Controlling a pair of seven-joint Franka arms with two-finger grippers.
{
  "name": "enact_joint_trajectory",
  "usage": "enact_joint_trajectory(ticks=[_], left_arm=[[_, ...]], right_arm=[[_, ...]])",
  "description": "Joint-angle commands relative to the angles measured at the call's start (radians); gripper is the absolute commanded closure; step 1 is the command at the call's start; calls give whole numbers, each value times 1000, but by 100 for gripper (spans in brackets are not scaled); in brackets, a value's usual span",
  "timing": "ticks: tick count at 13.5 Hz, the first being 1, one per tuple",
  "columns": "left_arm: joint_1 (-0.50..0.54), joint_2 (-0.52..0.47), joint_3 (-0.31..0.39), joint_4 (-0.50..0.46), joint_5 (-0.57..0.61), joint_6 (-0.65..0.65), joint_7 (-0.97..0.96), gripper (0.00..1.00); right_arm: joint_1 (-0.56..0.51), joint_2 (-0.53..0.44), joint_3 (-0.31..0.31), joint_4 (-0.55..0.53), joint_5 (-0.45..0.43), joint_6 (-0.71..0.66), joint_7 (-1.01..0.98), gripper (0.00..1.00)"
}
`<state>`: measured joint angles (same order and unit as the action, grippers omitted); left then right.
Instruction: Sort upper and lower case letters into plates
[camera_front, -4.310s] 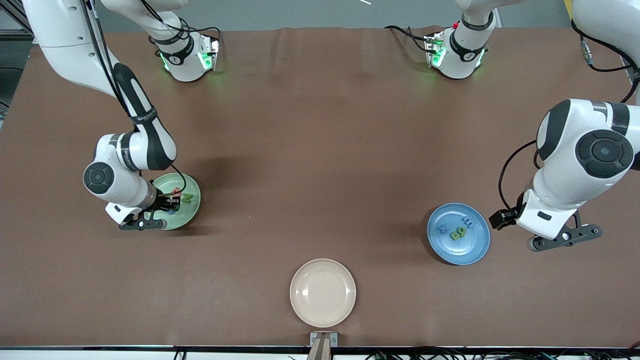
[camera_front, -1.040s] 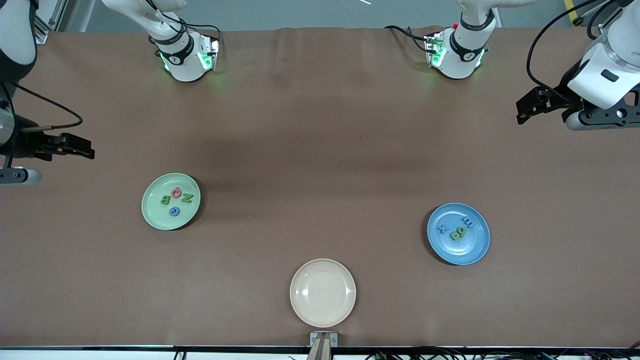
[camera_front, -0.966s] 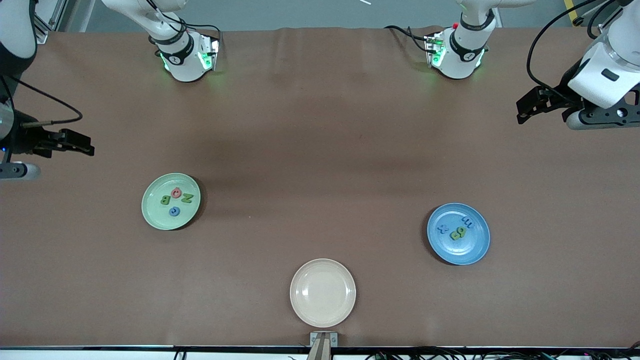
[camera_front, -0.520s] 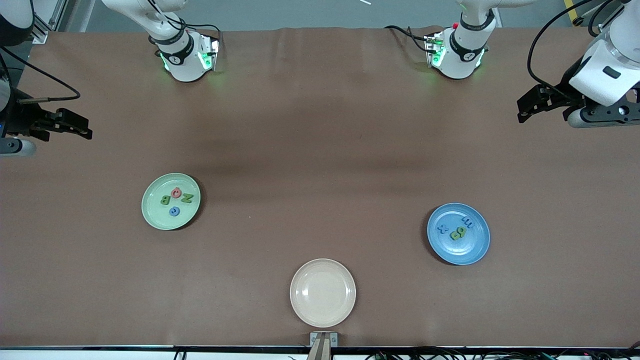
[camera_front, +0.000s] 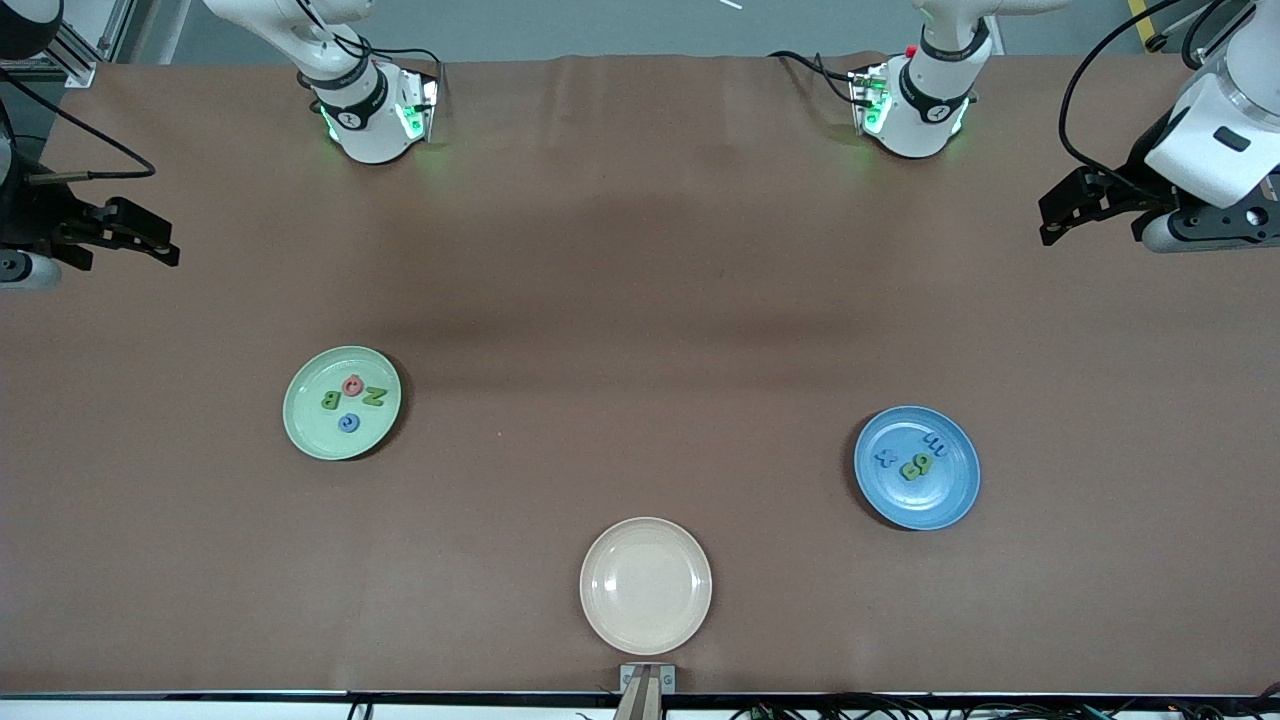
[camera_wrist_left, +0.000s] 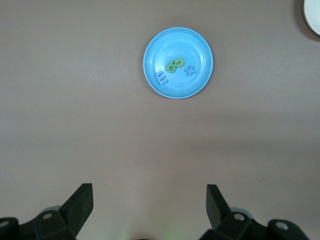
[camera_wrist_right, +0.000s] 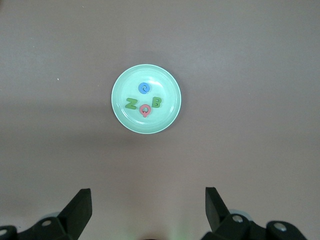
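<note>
green plate (camera_front: 300, 432): pale green, round, shallow, flat on table toward right arm's end.
letters in it: green N (camera_front: 373, 396), green B (camera_front: 330, 401), red ring (camera_front: 352, 383), blue ring (camera_front: 348, 423), all lying flat.
blue plate (camera_front: 950, 500): same size, toward left arm's end, slightly nearer the front camera.
letters in it: blue x (camera_front: 885, 458), blue m (camera_front: 935, 441), two green letters (camera_front: 914, 467) touching, shapes unclear.

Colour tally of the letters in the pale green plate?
Green: 2, the N and the B
Blue: 1, the blue ring
Red: 1, the red ring
Total: 4 letters in the pale green plate
</note>
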<state>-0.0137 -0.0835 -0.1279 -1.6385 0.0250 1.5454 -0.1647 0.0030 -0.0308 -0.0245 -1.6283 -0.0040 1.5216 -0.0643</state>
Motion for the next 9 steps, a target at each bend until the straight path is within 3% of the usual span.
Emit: enact_joint_trajectory(ticks=[1,9], left_arm=[[-2,-4,-6,16,29,-10,4,1],[1,-2,-6,20,27,-16,13,1]], right_arm=[[-9,-52,8,-50,15,19,-11,0],[-9,-72,8,-77,35,40,-11,0]])
